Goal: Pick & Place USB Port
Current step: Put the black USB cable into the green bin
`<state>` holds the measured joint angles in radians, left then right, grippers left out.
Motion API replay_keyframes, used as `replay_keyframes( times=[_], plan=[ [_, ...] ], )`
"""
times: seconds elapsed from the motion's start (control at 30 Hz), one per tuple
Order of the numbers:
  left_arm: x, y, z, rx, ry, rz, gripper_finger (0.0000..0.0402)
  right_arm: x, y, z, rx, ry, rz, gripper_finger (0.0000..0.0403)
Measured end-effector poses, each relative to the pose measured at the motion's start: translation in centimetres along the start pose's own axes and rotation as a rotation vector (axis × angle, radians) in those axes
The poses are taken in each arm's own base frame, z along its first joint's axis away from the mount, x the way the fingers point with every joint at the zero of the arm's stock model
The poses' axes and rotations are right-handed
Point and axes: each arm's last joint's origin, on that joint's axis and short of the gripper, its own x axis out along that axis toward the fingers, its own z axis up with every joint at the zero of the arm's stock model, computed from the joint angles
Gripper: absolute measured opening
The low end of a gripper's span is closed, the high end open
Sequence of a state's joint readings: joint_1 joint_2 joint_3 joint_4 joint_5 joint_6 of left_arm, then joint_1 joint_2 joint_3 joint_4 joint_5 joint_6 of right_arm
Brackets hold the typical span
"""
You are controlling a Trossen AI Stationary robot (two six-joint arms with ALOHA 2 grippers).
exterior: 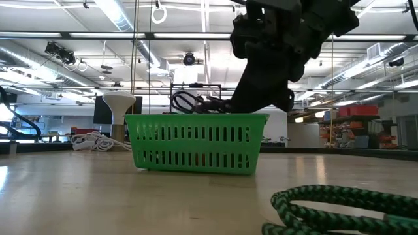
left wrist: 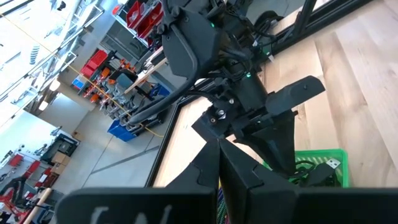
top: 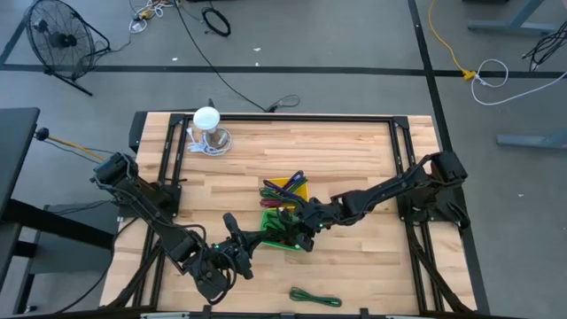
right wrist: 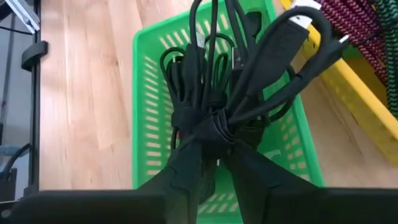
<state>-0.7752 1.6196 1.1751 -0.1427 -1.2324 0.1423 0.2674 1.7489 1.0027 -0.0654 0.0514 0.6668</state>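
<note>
Black USB cable bundle [right wrist: 214, 93]: coiled, strapped at its middle, clamped between the right gripper [right wrist: 211, 146] fingers, hanging directly over the green slotted basket [right wrist: 146, 118] beneath that gripper. Yellow bin [right wrist: 354, 106] of braided cords just beyond. Left gripper [top: 232, 232] beside the basket, fingers shut.

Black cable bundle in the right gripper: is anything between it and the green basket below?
Nothing visible. The right gripper holds the black cable bundle directly over the open green basket, whose floor is largely covered by other black cables.
</note>
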Motion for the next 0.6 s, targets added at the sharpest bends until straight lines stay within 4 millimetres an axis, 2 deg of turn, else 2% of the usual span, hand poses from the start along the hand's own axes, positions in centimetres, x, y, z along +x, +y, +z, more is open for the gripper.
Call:
replay_keyframes(
  times=[0.37, 0.6],
  plan=[
    [0.0, 0.0, 0.0, 0.004, 0.002, 0.0, 0.0012, -0.1, -1.5, 1.0, -0.016, 0.069, 0.075, 0.0099],
    [0.0, 0.0, -0.1, 0.005, 0.004, -0.001, 0.0012, -1.4, -2.4, 1.9, -0.011, 0.067, 0.054, 0.0098]
  ],
)
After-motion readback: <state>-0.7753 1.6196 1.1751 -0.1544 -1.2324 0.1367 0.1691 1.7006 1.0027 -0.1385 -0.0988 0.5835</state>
